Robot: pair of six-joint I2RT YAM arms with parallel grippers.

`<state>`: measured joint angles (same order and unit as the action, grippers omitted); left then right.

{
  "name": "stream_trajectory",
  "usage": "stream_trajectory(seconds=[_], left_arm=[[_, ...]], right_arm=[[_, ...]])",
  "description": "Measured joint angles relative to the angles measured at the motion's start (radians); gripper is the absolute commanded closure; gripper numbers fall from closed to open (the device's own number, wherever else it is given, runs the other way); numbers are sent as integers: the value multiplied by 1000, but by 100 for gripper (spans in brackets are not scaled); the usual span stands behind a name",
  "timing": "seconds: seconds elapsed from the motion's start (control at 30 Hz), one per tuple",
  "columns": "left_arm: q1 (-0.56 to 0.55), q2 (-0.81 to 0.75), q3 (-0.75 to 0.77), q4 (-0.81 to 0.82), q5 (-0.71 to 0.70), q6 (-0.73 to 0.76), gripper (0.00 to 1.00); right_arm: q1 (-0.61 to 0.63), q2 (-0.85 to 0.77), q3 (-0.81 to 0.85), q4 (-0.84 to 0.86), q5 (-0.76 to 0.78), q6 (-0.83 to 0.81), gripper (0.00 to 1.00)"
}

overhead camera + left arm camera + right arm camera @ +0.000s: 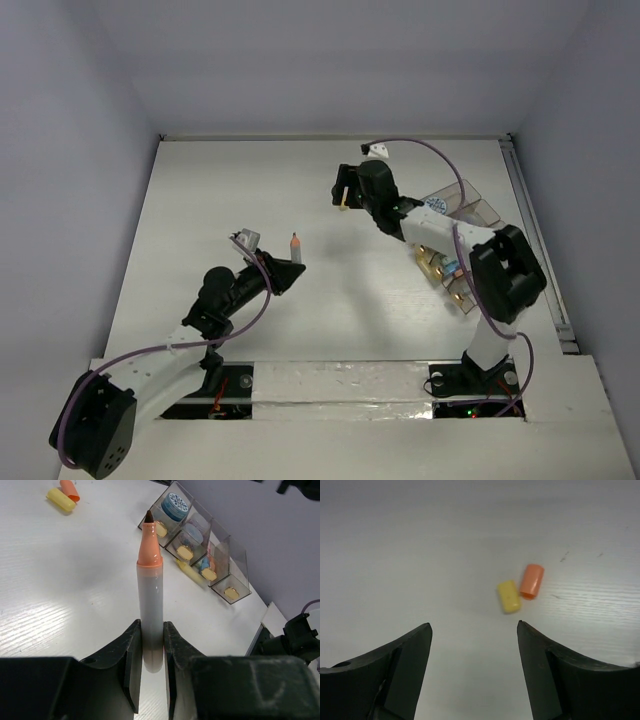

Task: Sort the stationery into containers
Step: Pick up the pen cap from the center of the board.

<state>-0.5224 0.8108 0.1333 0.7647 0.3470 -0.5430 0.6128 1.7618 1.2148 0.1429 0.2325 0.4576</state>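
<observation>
**Holdings at the two claws, stationery sort part done**

Item 1. Left claw (151, 628): pressed together on the lower barrel of a pen (151, 592). The pen stands straight out from the fingertips, orange collar and dark nib at the far end. Gripping low on the barrel leaves the length free, which should suit putting a cap on the bare nib.

Item 2. Tray (239, 560): ahead and to the right of that claw, well apart from it. Smoky clear plastic in stepped compartments. A blue-and-white tub (177, 504) sits in the farthest one; the others hold smaller bits I cannot name.

Item 3. Right claw (473, 626): spread wide, nothing between the fingers, hanging over bare table (420, 535).

Item 4. Yellow piece (509, 596) and orange piece (532, 580): just beyond the right claw's tips, slightly right of centre, touching or nearly so. Erasers or caps, I cannot tell. Unsorted, likely the reason the claw is open there.
</observation>
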Motion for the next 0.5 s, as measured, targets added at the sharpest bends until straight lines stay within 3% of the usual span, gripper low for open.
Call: stream_trajectory(seconds=[0.2,0.5], left_arm=[[0,-7,0,-14,0,5,100],[0,-40,0,-23,8,5,100]], right_arm=[[-36,264,305,-248,146,-84,28],[-110,490,544,-456,145,-115,36]])
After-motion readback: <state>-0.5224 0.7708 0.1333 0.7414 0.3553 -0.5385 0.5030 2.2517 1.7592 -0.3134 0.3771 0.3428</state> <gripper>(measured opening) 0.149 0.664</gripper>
